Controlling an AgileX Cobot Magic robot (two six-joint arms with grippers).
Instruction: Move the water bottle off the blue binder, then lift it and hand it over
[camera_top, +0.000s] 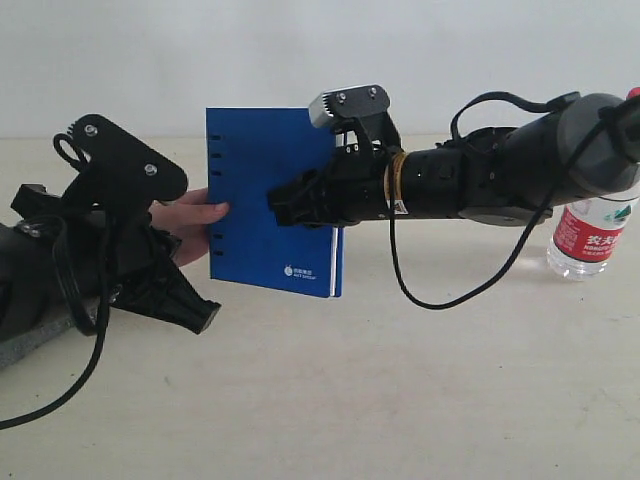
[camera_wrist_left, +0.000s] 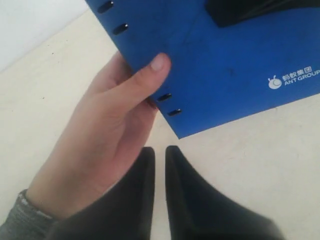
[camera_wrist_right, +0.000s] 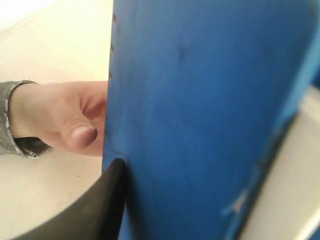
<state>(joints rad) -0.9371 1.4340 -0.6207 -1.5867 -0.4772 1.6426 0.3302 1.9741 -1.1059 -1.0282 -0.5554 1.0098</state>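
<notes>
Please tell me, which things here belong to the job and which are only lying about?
Belong to the job: blue binder, water bottle, right end effector gripping the binder, person's hand on its spine.
Only lying about: left end effector, shut and empty; table.

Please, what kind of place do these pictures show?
Probably a robotics lab or test bench: a bare beige table before a plain white wall, and the right gripper holding the blue binder together with a person's hand.
</notes>
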